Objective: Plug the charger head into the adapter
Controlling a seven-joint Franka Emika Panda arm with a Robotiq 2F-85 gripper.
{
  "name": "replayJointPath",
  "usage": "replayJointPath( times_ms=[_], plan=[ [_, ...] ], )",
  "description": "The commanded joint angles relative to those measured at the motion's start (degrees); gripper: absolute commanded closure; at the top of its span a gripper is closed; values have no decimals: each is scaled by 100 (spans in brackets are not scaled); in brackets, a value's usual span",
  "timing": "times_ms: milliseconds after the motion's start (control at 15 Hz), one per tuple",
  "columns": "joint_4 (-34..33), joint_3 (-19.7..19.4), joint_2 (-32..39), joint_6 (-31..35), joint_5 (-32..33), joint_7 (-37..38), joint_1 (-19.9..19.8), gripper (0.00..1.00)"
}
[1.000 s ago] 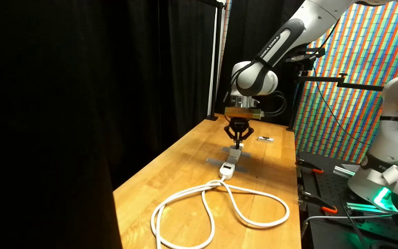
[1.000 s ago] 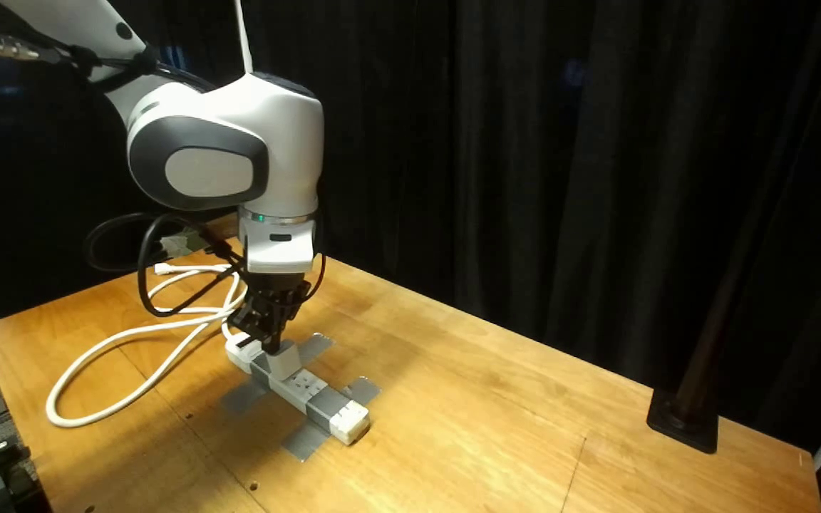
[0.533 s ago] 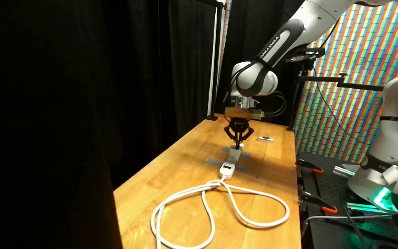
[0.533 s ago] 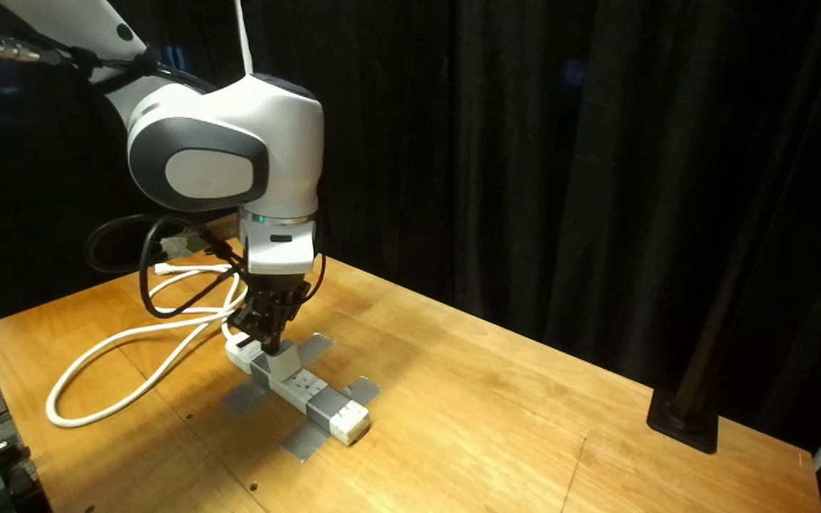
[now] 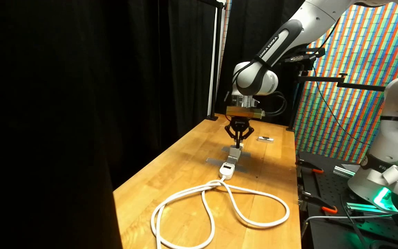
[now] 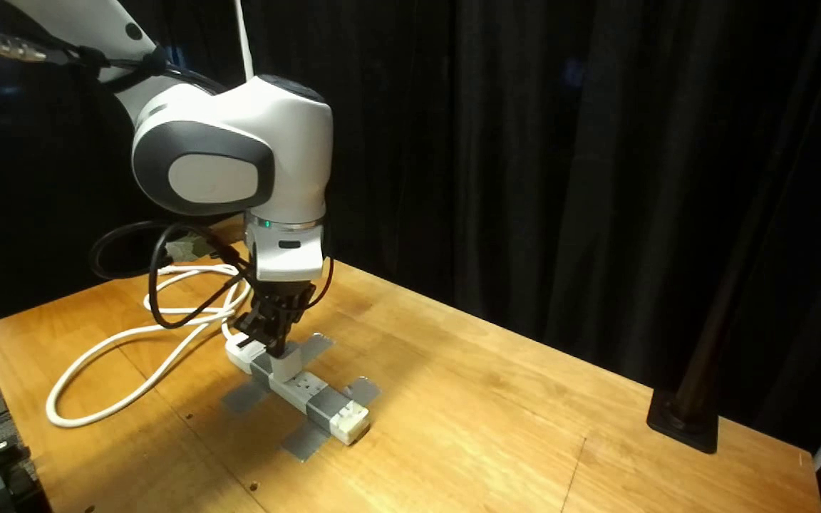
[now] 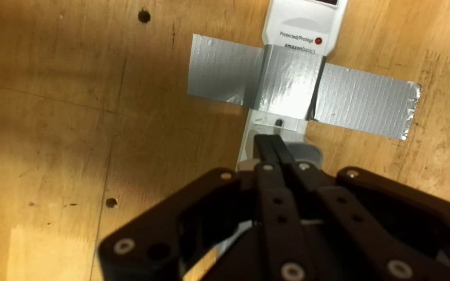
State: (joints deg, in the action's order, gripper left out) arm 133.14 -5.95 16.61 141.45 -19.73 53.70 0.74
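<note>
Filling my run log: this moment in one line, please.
claw: shut, at top of charger | charger: on strip, seating unclear | strip: taped down

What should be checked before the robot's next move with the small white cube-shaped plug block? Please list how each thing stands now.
1. Small white cube-shaped plug block sitting on the long, narrow white socket strip: ok.
2. Block pushed fully in: cannot tell; its underside is hidden.
3. Black two-fingered gripper shut: ok; nothing shows in its grasp.
4. Gripper pressing on the block: cannot tell; its tips meet or nearly meet the block's top.
5. Strip held down: ok; two bands of silver-grey tape cross it.
6. Thick white cable clear of the gripper: ok; its loops lie past the strip's end.
</note>
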Motion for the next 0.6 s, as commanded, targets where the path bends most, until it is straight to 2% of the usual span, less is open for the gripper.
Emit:
replayJointPath(
  times_ms=[0,533],
  plan=[
    [-171,148,332,208,-292,-388,-194,96],
    [-277,348,629,106,-1067,-1209,-403,97]
  ],
)
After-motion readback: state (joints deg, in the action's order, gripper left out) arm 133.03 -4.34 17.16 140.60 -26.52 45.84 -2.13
